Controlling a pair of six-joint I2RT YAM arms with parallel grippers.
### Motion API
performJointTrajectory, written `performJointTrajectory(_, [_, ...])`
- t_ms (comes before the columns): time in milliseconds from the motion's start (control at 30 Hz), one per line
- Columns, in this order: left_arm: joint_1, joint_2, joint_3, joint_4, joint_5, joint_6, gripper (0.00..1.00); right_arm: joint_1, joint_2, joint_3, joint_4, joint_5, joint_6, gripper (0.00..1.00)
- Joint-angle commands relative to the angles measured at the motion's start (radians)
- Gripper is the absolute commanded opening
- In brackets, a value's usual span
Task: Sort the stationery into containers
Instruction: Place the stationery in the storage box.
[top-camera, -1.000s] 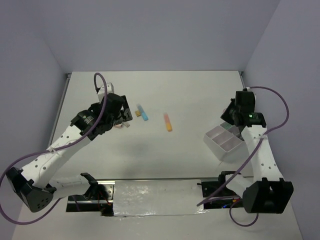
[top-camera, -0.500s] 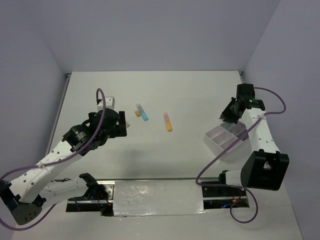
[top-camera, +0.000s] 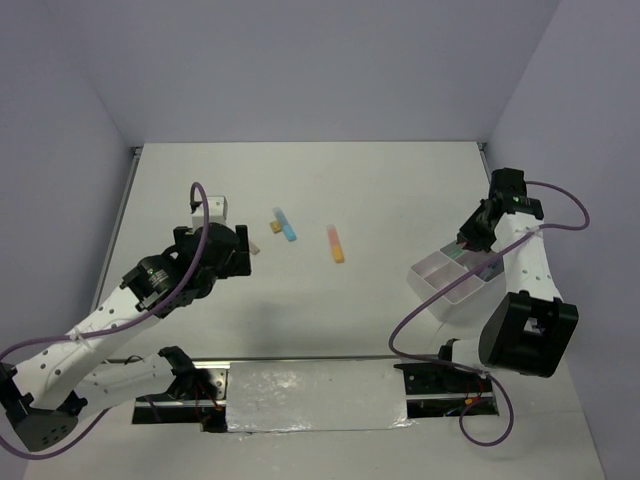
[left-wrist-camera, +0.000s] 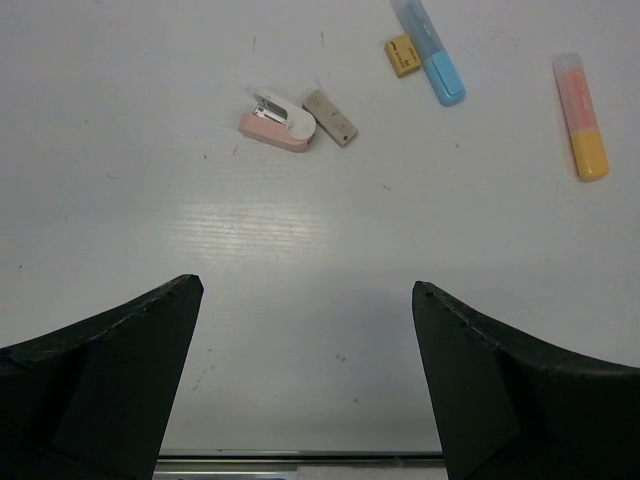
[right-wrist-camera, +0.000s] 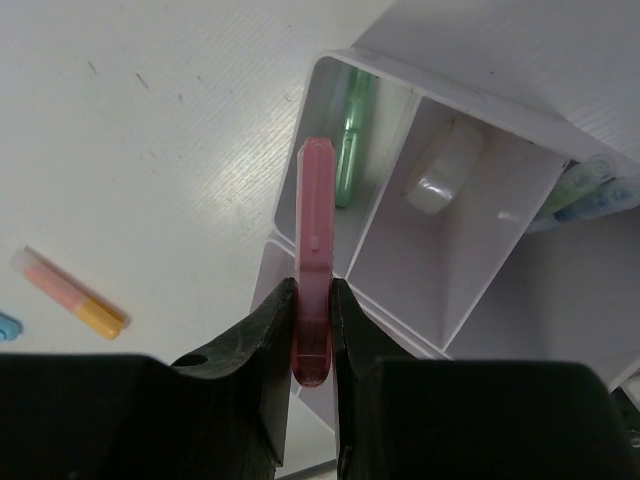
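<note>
One smooth, faceted pink marker clamped in right gripper at compartmented white plastic tray. Left gripper apart. One blue marker, one orange marker loose.

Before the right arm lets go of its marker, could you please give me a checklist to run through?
1. Grip: right gripper shut on the pink marker: ok.
2. Aim: marker tip over the tray compartment holding the green marker: ok.
3. Free space beside the green marker: ok.
4. Neighbouring compartment: tape ring sits there, out of the way: ok.
5. Marker height above the tray rim: cannot tell.
6. Other arm: left gripper open, empty, well away from the tray: ok.
</note>
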Motion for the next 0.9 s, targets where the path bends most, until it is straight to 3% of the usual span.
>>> performJointTrajectory(0, [-0.005,-0.023,-0.006,0.002,-0.032,-0.007,0.99,-0.019,0.019,0.043,-0.013,0.009,-0.026,0.00])
performJointTrajectory(667, [-0.018,-0.019,-0.009,0.005,-0.032,0.002,0.99,-0.022,0.039,-0.037,0.046,0.005,-0.026,0.15])
performJointTrajectory(867, [-0.024,-0.014,-0.010,0.006,-0.032,0.004,0.99,-0.022,0.028,-0.043,0.053,0.003,-0.030,0.34])
